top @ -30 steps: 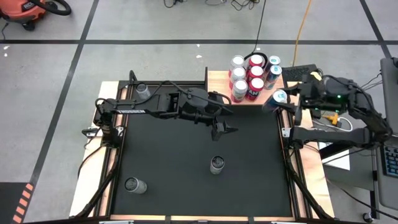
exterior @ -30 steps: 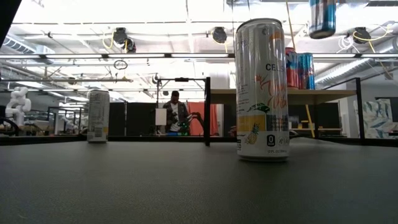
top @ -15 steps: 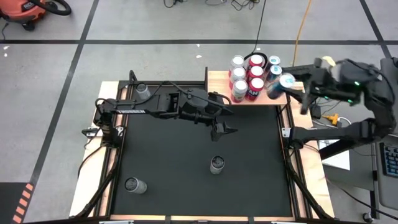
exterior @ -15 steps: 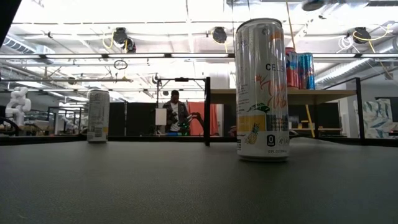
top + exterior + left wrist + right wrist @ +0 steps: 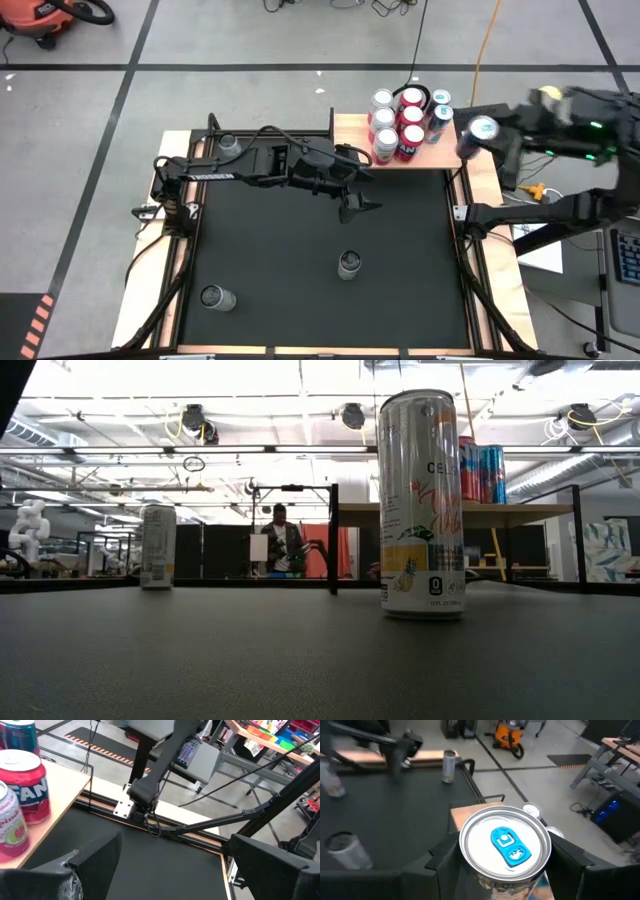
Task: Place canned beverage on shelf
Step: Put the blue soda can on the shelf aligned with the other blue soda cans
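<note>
A dark blue can with a blue tab (image 5: 505, 845) is held upright in the air by my right gripper (image 5: 480, 133). It hangs beyond the right end of the shelf (image 5: 350, 128), a light-wood board at the table's far right corner. Several cans (image 5: 403, 122) stand on the shelf. My left gripper (image 5: 358, 206) hovers open over the black mat, near the shelf's front edge (image 5: 55, 805), with nothing between its fingers. A tall can (image 5: 349, 264) stands on the mat nearer the front. My right gripper pinches the can's side wall (image 5: 470, 879) just under the top rim, one finger (image 5: 444, 865) on each opposite side. The fingers come in roughly level from the table's right side. The can stands upright in the hold, lifted clear of table and shelf.
Two more cans stand on the mat, one at the near left (image 5: 216, 297) and one at the far left corner (image 5: 229, 147). A black upright post (image 5: 333, 538) rises at the shelf's left end. Cables and a keyboard lie right of the table.
My right gripper has risen with the can, which has left the top of the low view. In the high view it has gone from the shelf's near right corner toward the table's right edge. The can has stayed upright in the hold.
</note>
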### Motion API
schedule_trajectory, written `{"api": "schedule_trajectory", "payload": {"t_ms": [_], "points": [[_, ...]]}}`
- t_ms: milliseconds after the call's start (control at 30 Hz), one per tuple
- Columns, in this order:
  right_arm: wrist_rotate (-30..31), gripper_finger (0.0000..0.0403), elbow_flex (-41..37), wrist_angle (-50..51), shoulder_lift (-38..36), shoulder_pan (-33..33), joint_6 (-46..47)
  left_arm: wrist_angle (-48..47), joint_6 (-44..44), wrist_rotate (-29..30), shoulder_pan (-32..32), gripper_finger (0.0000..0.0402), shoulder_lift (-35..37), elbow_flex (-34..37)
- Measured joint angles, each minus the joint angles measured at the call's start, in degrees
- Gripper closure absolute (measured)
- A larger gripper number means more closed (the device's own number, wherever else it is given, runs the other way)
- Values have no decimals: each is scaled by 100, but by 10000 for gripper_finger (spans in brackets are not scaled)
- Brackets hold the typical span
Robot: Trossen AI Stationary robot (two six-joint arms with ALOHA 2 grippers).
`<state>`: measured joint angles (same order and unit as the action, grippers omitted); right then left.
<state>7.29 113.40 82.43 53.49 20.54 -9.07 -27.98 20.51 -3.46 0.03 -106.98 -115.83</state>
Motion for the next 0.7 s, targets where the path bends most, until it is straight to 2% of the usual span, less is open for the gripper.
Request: {"api": "schedule_trajectory", "payload": {"t_ms": [167, 500, 600, 700], "points": [[-6, 195, -707, -208, -733, 1, 498, 5, -28, -110, 89, 26, 0, 0], [167, 195, -3947, -2568, -2318, -1, 1023, 56, -137, -238, 155, 26, 0, 0], [297, 195, -4502, -3039, -2568, -1, 1032, 54, -140, -238, 153, 26, 0, 0], [692, 195, -4733, -2959, -2624, -1, 1001, 51, -140, -239, 155, 26, -2, 0]]}}
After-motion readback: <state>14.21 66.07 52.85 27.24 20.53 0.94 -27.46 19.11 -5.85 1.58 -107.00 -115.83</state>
